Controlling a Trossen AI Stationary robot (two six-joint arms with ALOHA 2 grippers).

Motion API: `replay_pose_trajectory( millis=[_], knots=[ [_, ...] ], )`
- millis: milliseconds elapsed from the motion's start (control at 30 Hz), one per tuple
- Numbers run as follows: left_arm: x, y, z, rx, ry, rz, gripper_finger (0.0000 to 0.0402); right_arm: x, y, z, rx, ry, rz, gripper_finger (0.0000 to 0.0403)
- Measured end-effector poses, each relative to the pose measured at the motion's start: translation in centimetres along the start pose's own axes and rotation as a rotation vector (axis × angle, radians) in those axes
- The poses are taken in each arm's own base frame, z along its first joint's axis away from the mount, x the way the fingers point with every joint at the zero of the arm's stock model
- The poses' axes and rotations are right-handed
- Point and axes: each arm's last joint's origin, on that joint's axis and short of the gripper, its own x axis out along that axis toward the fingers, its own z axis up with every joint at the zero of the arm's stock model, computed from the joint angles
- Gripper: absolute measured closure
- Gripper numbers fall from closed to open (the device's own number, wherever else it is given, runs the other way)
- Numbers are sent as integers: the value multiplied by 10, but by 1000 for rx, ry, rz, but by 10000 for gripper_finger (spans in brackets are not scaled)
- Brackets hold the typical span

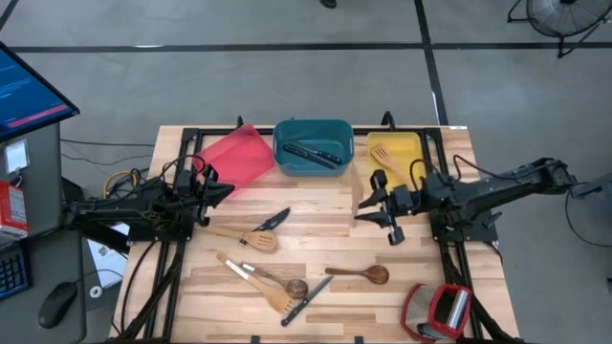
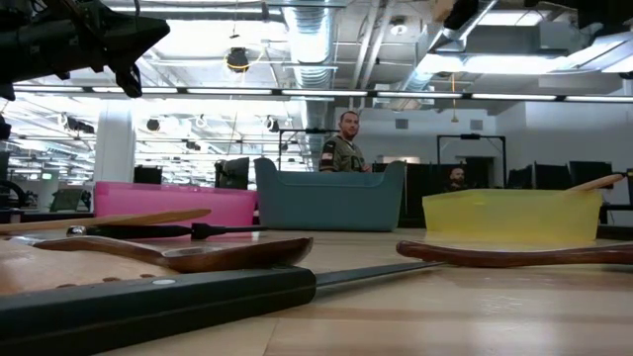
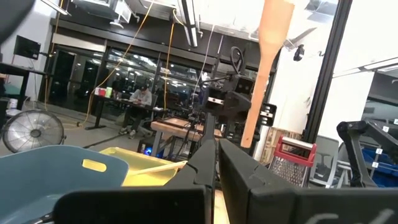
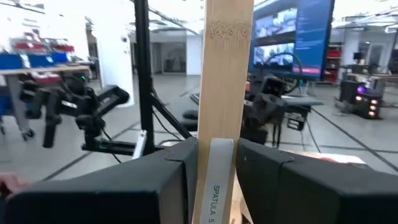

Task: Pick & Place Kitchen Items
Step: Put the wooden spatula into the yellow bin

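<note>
My right gripper (image 1: 371, 201) hangs over the table just in front of the yellow tray (image 1: 413, 145), shut on a light wooden spatula (image 3: 261, 74) that stands upright. A slotted spatula (image 1: 382, 153) lies in that tray. The teal tray (image 1: 287, 162) holds black-handled knives (image 1: 314, 153). On the tabletop lie a knife (image 1: 273, 220), a spatula (image 1: 247, 236), more wooden utensils (image 1: 258, 277), a dark spoon (image 1: 359, 275) and a second knife (image 1: 306, 299). My left gripper (image 3: 216, 168) waits shut and empty at the left, beside the red tray (image 1: 234, 155). My right gripper pinches the spatula's handle (image 4: 217, 127) between its two fingers, on the handle's lower part. The fingers come level from the table's right side and lie across the handle. The spatula stands upright with its blade end (image 3: 277, 25) up, lifted clear of the table.
A bulky red-and-silver object (image 1: 438, 311) stands at the near right corner. The three trays line the far edge, the red one lying askew. People show in the room beyond the table (image 2: 344, 148).
</note>
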Motion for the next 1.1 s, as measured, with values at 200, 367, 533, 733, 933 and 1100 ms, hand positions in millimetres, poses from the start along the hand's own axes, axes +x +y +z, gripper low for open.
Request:
replay_pose_trajectory(
  millis=[200, 367, 533, 733, 933, 1100],
  knots=[
    [0, 0, 0, 0, 0, 0, 399, -1, 9, 4, 0, -40, 62, 315],
    [0, 0, 0, 0, -1, 0, 399, -1, 19, 7, 31, -63, 111, 315],
    [0, 0, 0, 0, -2, 0, 399, -2, 29, 10, 70, -91, 161, 315],
    [0, 0, 0, 0, -5, -1, 399, -2, 38, 12, 112, -120, 175, 315],
    [0, 0, 1, 0, -8, -2, 399, 0, 38, 9, 115, -111, 83, 315],
    [0, 0, 1, -1, -13, -3, 399, 5, 28, 17, 91, -90, 28, 315]
  ],
)
